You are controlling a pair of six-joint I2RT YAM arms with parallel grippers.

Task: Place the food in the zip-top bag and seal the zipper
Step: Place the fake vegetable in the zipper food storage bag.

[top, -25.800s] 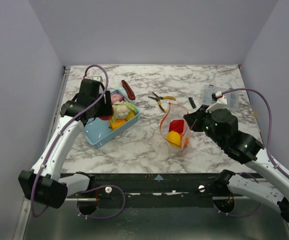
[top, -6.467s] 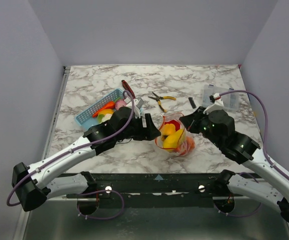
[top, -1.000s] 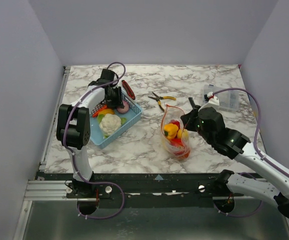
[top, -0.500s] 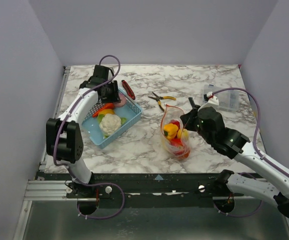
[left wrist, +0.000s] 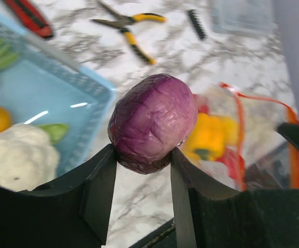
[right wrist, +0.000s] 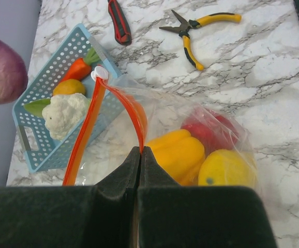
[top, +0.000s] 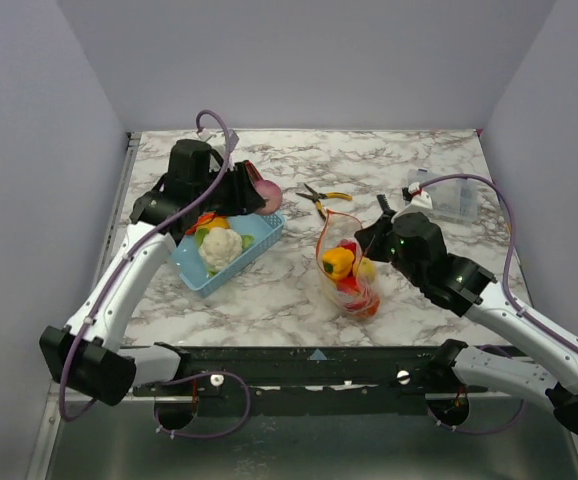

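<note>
Your left hand (left wrist: 144,151) is part-way closed around a glossy purple-pink round toy vegetable (left wrist: 153,121). It grips the vegetable by both sides and holds it off the marble surface (top: 299,290), at the 1 o'clock corner of the light blue perforated plastic basket (top: 265,232). In that basket lie a white toy cauliflower (top: 221,246), an orange toy carrot (right wrist: 77,68) and a yellow-orange piece.

Your right hand (right wrist: 140,150) has its fingers pressed together on the thin orange-red zipper strip (right wrist: 85,135) of the soft clear plastic zip-top bag (right wrist: 162,111), whose mouth gapes open. The bag sits at 3 o'clock from the basket, well apart. It holds a yellow toy pepper (right wrist: 176,152), a yellow lemon-like piece (right wrist: 227,168) and a red piece (right wrist: 209,129). Yellow-handled pliers (right wrist: 196,31) lie at 12 o'clock from the bag.
</note>
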